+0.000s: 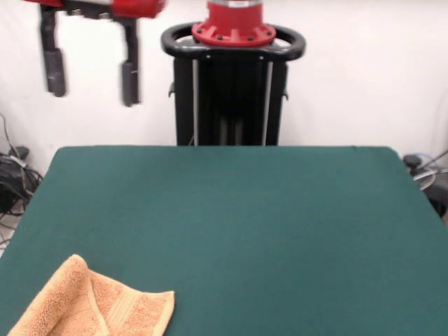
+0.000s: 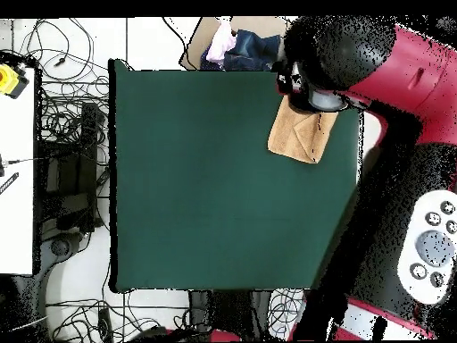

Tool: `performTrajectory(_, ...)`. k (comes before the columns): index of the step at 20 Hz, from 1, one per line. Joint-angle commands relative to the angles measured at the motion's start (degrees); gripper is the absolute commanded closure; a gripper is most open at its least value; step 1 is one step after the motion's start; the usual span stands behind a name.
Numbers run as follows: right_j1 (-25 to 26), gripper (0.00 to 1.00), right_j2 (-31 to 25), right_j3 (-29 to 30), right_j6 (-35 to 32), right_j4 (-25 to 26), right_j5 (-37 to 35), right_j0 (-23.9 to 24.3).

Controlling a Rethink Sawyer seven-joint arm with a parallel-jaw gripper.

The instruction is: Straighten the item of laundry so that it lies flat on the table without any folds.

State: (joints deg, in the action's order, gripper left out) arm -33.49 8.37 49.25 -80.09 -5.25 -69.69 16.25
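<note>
The peach terry towel (image 1: 91, 306) lies crumpled at the near left corner of the dark green table (image 1: 245, 210), with a raised fold along its middle and its lower part cut off by the picture's edge. In the overhead view the towel (image 2: 302, 136) lies near the table's (image 2: 205, 179) top right edge, partly under the arm's head. My gripper (image 1: 91, 73) hangs high above the near left of the table, about over the towel. Its two black fingers (image 1: 54, 66) stand wide apart and hold nothing.
The black pedestal (image 1: 231, 84) stands behind the table's far edge. Cables (image 1: 14, 175) lie on the floor to the left. In the overhead view a box of other clothes (image 2: 236, 45) sits beyond the table's top edge, and cables (image 2: 62, 134) lie along its left side.
</note>
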Motion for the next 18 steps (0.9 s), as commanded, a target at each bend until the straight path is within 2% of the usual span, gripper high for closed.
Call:
performTrajectory(1,0.12,0.00,-12.34,13.35,7.09,-3.06,6.23,0.86)
performTrajectory(9,6.17,0.00,-13.94,13.09,7.72,3.38,17.19,1.64)
performTrajectory(18,10.74,0.00,-14.94,11.53,9.07,10.11,23.00,2.35)
